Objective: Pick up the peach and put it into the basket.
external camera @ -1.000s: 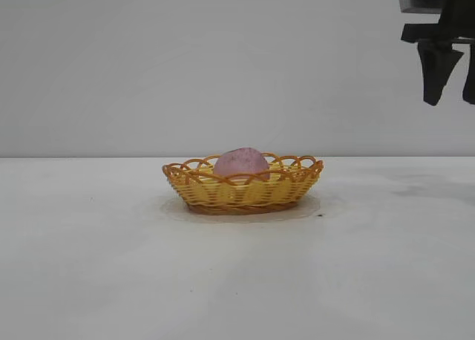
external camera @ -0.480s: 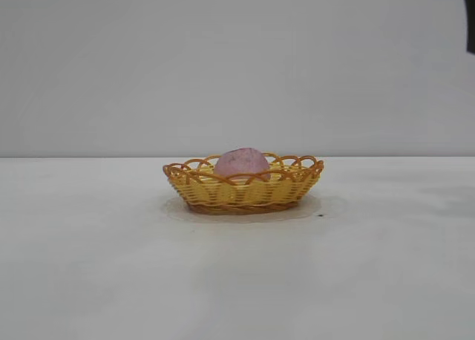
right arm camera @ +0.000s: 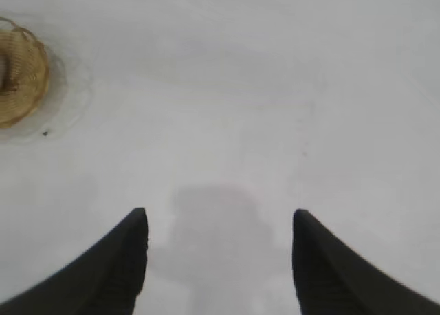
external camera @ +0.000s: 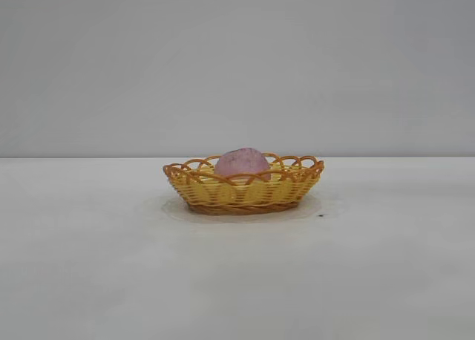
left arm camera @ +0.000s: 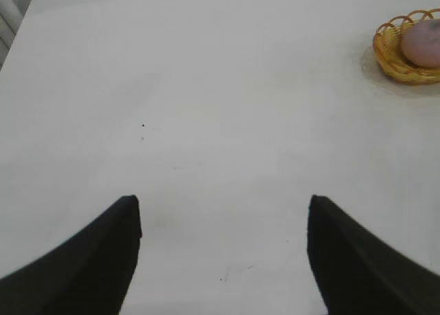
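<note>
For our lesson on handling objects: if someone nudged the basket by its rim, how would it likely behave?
The basket is shallow and wide, so it would probably slide on the smooth table rather than tip. Its open woven wicker suggests it is light, though likely to flex a little. The rounded peach inside might rock or roll against the rim.

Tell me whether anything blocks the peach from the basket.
Nothing does: the peach already sits inside the basket on the table. Both grippers, left and right, are open, empty and apart from it.
</note>
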`<state>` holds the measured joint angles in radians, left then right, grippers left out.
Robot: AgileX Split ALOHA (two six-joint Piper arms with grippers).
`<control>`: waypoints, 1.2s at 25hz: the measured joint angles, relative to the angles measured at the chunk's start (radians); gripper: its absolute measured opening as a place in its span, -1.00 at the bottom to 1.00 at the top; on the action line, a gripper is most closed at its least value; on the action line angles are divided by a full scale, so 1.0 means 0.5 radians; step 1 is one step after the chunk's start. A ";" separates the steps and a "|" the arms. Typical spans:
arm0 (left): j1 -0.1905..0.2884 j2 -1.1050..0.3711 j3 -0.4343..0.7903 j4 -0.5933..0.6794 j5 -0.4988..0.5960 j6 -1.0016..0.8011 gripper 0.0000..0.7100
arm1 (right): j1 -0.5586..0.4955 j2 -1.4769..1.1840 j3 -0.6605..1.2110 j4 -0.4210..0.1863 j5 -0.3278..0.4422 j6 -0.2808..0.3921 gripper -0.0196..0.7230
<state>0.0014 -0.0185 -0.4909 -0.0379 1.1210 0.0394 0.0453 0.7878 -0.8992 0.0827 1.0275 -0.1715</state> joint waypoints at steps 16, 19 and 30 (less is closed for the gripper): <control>0.000 0.000 0.000 0.000 0.000 0.000 0.40 | 0.000 -1.113 0.706 -0.051 0.094 0.164 0.09; 0.000 0.000 0.000 0.000 0.000 0.000 0.40 | 0.000 -1.264 0.779 -0.055 0.145 0.176 0.09; 0.000 0.000 0.000 0.000 0.000 0.000 0.40 | 0.000 -1.610 0.821 -0.059 0.222 0.206 0.09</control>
<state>0.0014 -0.0185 -0.4909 -0.0379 1.1210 0.0394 0.0453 -0.0173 -0.4889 0.0532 1.1388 -0.0687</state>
